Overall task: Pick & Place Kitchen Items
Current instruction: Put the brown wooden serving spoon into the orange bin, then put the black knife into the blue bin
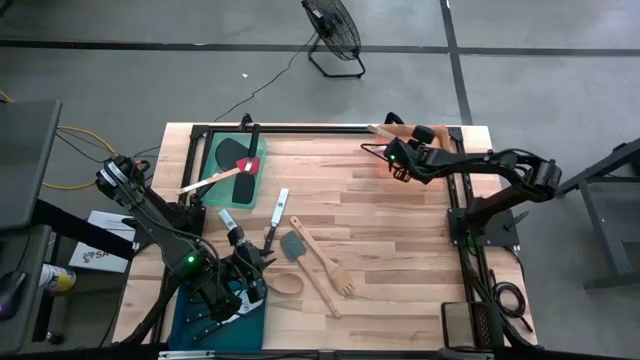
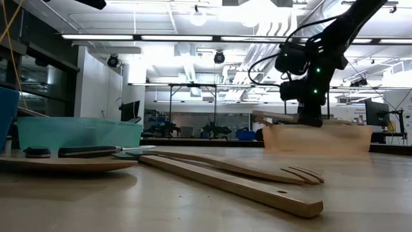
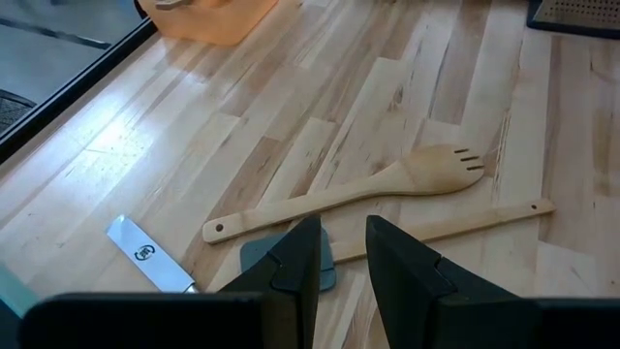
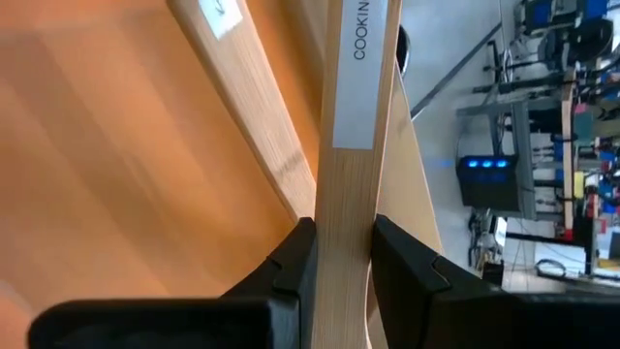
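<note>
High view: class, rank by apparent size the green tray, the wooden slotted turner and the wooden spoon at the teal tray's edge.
1. green tray
2. wooden slotted turner
3. wooden spoon, though its handle is partly hidden under the left arm, so its full length is unsure.

Both arms are matte black, jointed and cable-draped, each with a small green light near its wrist and two flat, angular black fingers.

A wooden table carries a green tray at its far-left corner, a teal tray near-left, an orange tray far-right, and wooden utensils mid-table.
</note>
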{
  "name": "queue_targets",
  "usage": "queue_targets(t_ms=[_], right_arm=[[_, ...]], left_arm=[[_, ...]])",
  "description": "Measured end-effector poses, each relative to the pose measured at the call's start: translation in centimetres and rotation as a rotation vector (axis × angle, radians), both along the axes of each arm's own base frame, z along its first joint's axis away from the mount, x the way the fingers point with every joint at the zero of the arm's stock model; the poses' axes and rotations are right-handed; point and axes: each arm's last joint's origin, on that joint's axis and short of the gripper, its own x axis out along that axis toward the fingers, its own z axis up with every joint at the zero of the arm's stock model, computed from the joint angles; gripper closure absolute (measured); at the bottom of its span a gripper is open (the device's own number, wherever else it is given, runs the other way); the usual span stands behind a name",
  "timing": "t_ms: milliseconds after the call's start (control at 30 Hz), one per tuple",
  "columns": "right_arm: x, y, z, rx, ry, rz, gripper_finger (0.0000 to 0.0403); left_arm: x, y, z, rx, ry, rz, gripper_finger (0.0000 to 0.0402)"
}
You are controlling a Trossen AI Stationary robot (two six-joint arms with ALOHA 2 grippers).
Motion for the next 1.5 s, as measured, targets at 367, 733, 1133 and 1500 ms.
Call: queue_targets(t_ms=[367,733,1133,1500], right_arm=[[-0.9,-0.5,-0.2,0.026,0.027,-0.050,0.0311],[-1.2,-0.3,-0.4,0.043,0.007,-0.104,0.0305],[-1.3,-0.3,-0.4,0.039,0.005,-0.117,0.0252],[-1.5,0.8,2.1,0.045,-0.188,-0.093,0.0202]], left_arm=[[0.0,0.0,0.0,-0.001,-0.001,0.000,0.0319],[0.0,0.0,0.0,-0.004,-0.004,0.000,0.0319],[0.0,0.0,0.0,-0.004,-0.003,0.000,0.0319],[0.0,0.0,0.0,-0.002,-0.003,0.000,0.0319]])
